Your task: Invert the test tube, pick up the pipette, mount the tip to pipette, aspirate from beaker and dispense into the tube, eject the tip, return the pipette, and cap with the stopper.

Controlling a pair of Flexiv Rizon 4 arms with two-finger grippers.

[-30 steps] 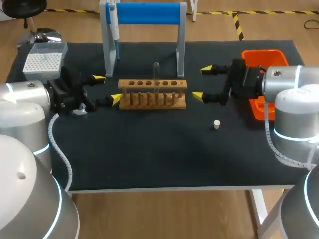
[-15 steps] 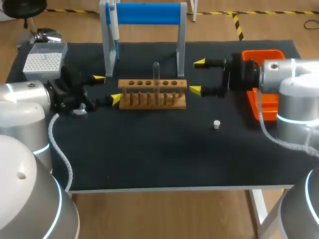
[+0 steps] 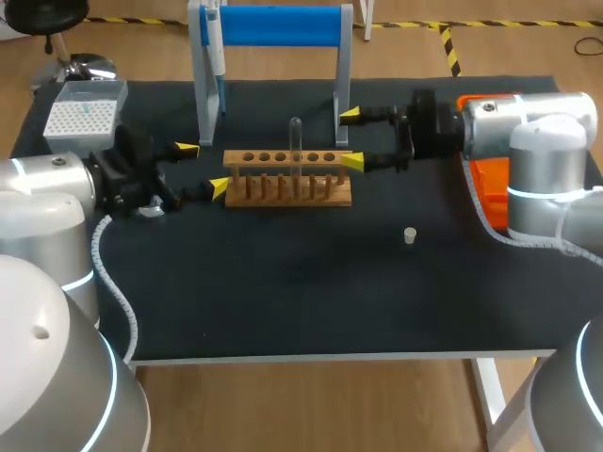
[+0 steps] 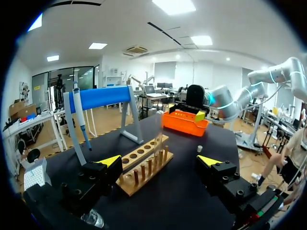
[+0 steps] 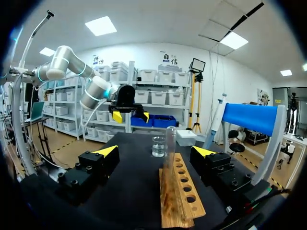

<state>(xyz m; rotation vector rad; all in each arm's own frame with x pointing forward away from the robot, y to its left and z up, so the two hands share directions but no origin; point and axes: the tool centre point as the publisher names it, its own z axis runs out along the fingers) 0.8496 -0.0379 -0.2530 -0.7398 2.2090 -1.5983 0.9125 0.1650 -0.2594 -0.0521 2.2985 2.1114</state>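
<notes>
Test tube [image 3: 295, 141] upright in rack [image 3: 283, 158], open left hand [image 3: 203, 169] and right hand [image 3: 351, 138] flanking

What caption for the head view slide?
Open left gripper and right gripper flank the wooden rack holding an upright test tube.

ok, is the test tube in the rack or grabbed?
In the rack, standing upright. The right claw is open and short of the test tube.
</notes>
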